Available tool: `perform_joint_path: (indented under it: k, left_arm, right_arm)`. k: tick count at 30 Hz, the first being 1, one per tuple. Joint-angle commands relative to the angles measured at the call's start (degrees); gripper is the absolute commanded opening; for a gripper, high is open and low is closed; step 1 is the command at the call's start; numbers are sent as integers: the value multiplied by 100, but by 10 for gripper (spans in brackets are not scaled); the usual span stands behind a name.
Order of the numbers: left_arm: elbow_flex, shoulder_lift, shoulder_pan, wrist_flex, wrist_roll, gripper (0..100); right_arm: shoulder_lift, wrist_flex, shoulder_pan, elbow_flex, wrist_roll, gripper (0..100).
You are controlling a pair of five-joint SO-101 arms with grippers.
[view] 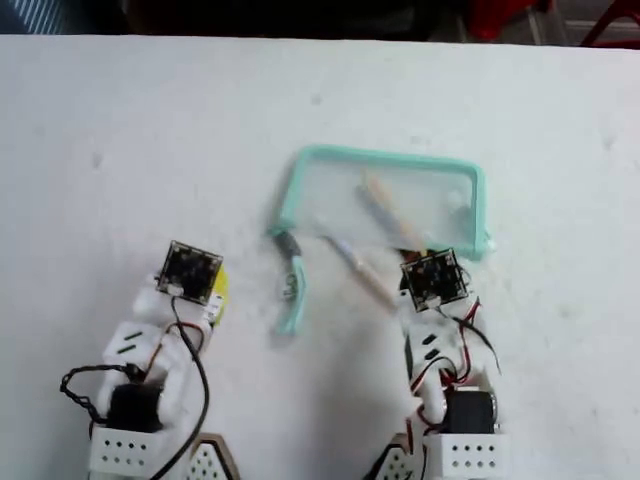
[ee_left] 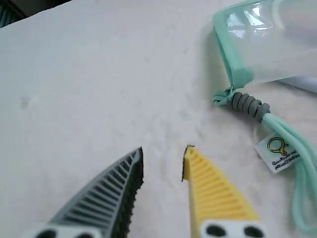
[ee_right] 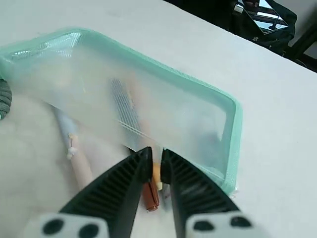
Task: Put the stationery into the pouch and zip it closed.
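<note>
The translucent pouch [view: 385, 195] with mint-green trim lies flat at the table's middle, its strap [view: 292, 290] with a grey knot trailing toward the arms. A wooden pencil [ee_right: 150, 194] lies slanted, partly inside the pouch. My right gripper [ee_right: 156, 157] is at the pouch's near edge, its black fingers nearly closed just above the pencil's brown end. A pale pen [ee_right: 74, 151] sticks out of the pouch mouth beside it, also seen as the pen [view: 358, 270] from above. My left gripper [ee_left: 163, 154] hovers open over bare table, short of the strap's knot [ee_left: 247, 104] and the pouch corner [ee_left: 237, 74].
A white tag [ee_left: 277, 151] hangs on the strap. The left arm [view: 190, 275] stands left of the strap, the right arm [view: 435, 280] at the pouch's near right corner. Dark furniture lines the table's far edge [view: 320, 36].
</note>
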Motion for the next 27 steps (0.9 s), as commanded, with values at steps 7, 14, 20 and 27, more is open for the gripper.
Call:
perform_joint_path:
  k: [7,14,20,27]
  left_arm:
    - [-176,-66,13,9,-70,54]
    - [-211,-66,13,26,-53,24]
    - [-114,-66,391,44,-62,24]
    - [-79,-66,514,35,-589,27]
  right_arm:
    - [-31,453,-295,53,53,97]
    - [-31,523,-409,53,79,267]
    - [-4,523,-409,53,88,187]
    - [13,532,-400,53,88,36]
